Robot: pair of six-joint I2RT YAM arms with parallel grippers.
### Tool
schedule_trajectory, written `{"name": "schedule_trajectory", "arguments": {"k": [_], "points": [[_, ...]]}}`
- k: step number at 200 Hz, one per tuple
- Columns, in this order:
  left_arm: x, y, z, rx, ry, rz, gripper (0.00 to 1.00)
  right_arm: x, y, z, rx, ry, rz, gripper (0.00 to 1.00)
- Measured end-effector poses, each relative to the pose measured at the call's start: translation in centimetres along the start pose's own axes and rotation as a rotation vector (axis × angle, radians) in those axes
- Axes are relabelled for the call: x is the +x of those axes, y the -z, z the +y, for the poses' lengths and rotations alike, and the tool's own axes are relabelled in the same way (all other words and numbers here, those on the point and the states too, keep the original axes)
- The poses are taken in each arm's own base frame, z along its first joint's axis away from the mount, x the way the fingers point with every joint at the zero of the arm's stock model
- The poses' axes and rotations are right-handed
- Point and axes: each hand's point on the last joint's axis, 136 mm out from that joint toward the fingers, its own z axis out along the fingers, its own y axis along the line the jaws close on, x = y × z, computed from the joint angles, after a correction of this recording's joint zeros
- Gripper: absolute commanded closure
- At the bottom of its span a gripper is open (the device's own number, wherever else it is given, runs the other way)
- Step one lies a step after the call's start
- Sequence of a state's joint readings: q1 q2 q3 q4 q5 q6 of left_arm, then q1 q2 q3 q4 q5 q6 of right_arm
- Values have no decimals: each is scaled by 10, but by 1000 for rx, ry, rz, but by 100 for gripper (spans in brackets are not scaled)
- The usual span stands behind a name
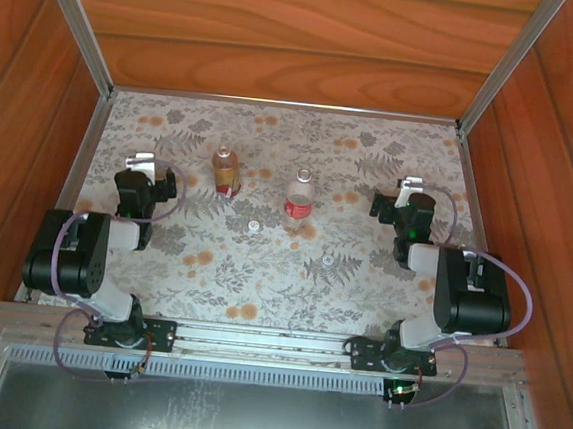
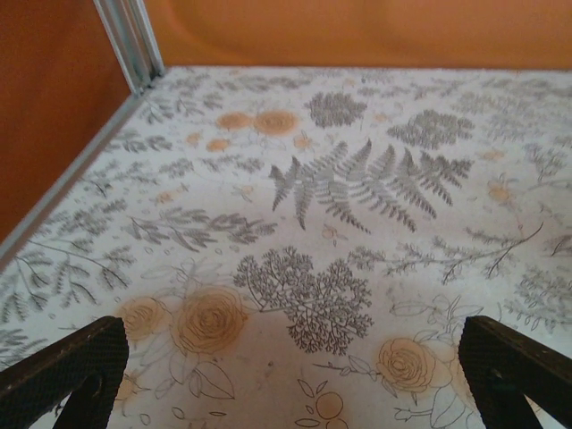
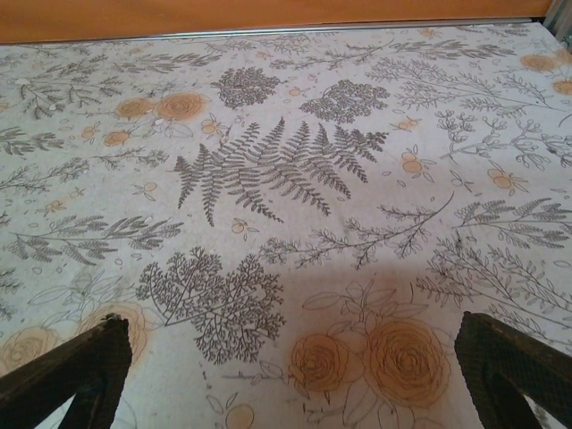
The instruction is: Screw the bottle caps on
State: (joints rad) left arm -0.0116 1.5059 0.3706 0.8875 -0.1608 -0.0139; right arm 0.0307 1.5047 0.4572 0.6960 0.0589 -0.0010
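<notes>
Standing up on the tabletop are two small bottles. The brown bottle with the orange label is on the left. The clear bottle with the red label is just to its right and a bit nearer to the arms. The two bottles do not touch.

Two tiny white caps lie on the tabletop, and neither one is on a bottle. The first cap sits near the clear bottle, in front of it and a bit to the left. The second cap lies even nearer to the arms, a bit to the right of the clear bottle. The caps are apart from each other and from both bottles.

The left arm is folded up at the left side of the tabletop, apart from the brown bottle. The left fingers are spread wide with nothing between them. Under them, the left wrist camera sees grey ferns and orange roses printed on the tabletop. A wood wall and a silver rail meet in the far corner.

The right arm is folded up at the right side, apart from the clear bottle. The right fingers are spread wide too and hold nothing. Under them is more of the leaf and rose print, with a soft shadow on it.
</notes>
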Motion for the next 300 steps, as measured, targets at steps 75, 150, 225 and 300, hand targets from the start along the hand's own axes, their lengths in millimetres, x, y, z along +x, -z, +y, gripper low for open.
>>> {"name": "schedule_trajectory", "arguments": {"k": [75,150,225,300], "points": [[-61,72,-29,85,-20,-188,0,-43,47,10,-40,-8,-61,0],[-65,135,-120,393,-162,-210,0,-70,97,74,-244,39,-61,0],[-24,115,-123,383,-141,-47,0,-62,158,138,-461,158,-33,0],[-19,76,-139,405,-108,17,0,-48,164,148,-493,178,16,0]]}}
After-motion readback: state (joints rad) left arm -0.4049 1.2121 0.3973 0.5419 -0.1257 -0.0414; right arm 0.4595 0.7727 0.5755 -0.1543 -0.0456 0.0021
